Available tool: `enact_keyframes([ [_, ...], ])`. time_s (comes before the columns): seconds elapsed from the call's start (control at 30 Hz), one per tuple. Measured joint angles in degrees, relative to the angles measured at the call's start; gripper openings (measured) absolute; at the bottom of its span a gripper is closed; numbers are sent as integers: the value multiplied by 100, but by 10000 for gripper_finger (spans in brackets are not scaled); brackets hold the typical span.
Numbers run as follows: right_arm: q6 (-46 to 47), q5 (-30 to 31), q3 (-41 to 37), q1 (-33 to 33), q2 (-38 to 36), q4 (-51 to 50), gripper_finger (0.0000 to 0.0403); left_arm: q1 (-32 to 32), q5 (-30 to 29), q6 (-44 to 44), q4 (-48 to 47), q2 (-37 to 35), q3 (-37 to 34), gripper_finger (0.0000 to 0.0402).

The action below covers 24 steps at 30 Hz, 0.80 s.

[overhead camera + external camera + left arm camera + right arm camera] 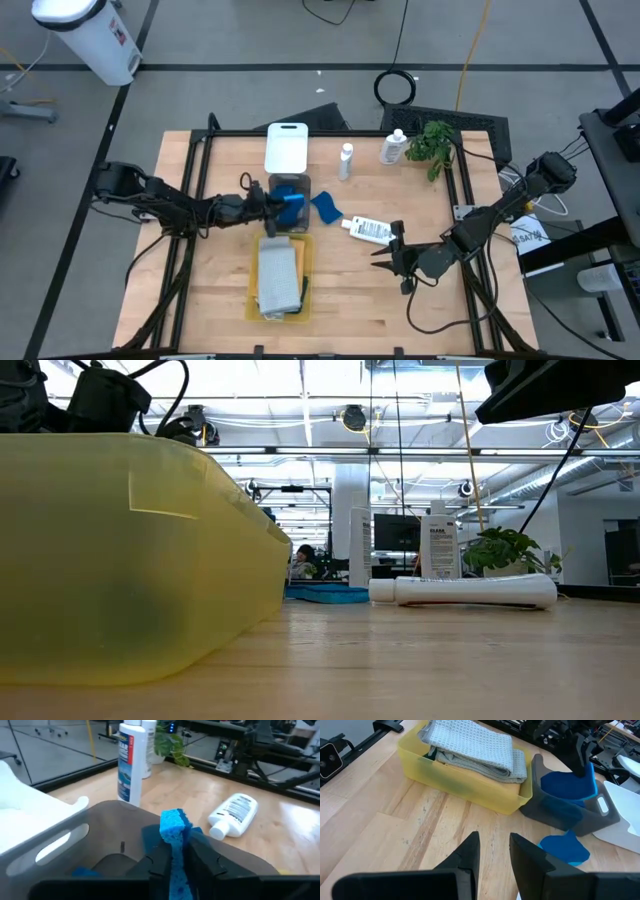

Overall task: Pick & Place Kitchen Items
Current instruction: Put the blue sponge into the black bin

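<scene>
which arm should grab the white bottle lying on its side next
Right. The right gripper is open, empty and just beside the lying bottle; the left gripper is shut on a blue sponge over the grey tray.

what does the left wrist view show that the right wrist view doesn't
Only the left wrist view shows the white bottles: two upright bottles beyond the grey tray and one lying bottle on the table, plus the green plant. It also shows the left gripper shut on a blue sponge.

Only the right wrist view shows the yellow tray with the pale grey cloth folded in it, a loose sponge on the table, and the open right gripper.

Both show the grey tray and the held sponge.
</scene>
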Motion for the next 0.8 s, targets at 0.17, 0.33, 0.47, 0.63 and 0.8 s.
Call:
enact_keyframes([
  [0.17,0,0,-1,0,0,0,75,0,-86,-198,0,0,0,87],
  [0.33,0,0,0,0,0,0,75,0,-398,-200,-154,0,0,128],
  [0.47,0,0,-1,0,0,0,75,0,-461,-231,-311,0,0,167],
  [0.63,0,0,0,0,0,0,75,4,-589,-201,-526,0,0,203],
  [0.8,0,0,1,0,0,0,75,4,-894,-200,-549,0,0,215],
])
